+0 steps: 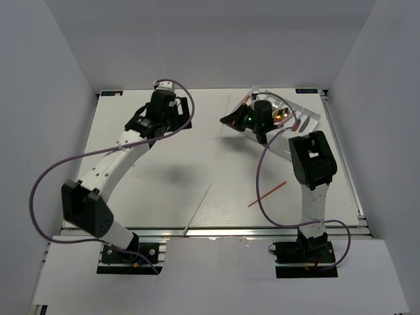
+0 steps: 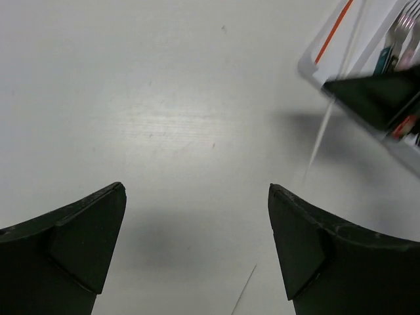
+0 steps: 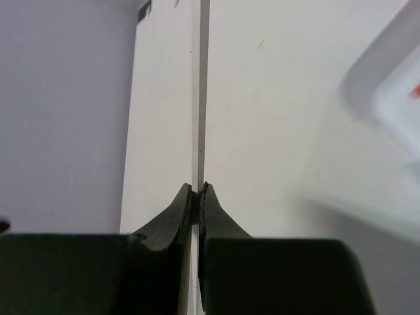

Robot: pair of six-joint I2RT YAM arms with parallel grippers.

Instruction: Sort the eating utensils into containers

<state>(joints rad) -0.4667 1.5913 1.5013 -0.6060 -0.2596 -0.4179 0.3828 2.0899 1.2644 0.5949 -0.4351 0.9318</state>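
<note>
- On the white counter [image 1: 197, 157], two chopsticks wait loose: a red chopstick [image 1: 267, 194] near the right arm, and a pale one [image 1: 198, 209] lying diagonally by the near edge.
- At the far right, the white tray [image 2: 312, 65] already holds a red stick and some forks in its long compartments.
- The left end effector [image 2: 197, 190] hangs over bare counter with its fingers wide apart and nothing between them.
- The right end effector [image 3: 198, 190], just beside the tray's left rim, is pinched together on a thin pale chopstick [image 3: 199, 98].
- Risk: the pinch is narrow on a slim, smooth stick, so it may swivel or slide out. If it is lowered while tilted, a free end could catch the rim or land across a divider.
- Its long axis runs crosswise to the fingers, sticking out on both sides. From the left wrist, one free end slants down toward the counter, away from the tray; contact cannot be judged.
</note>
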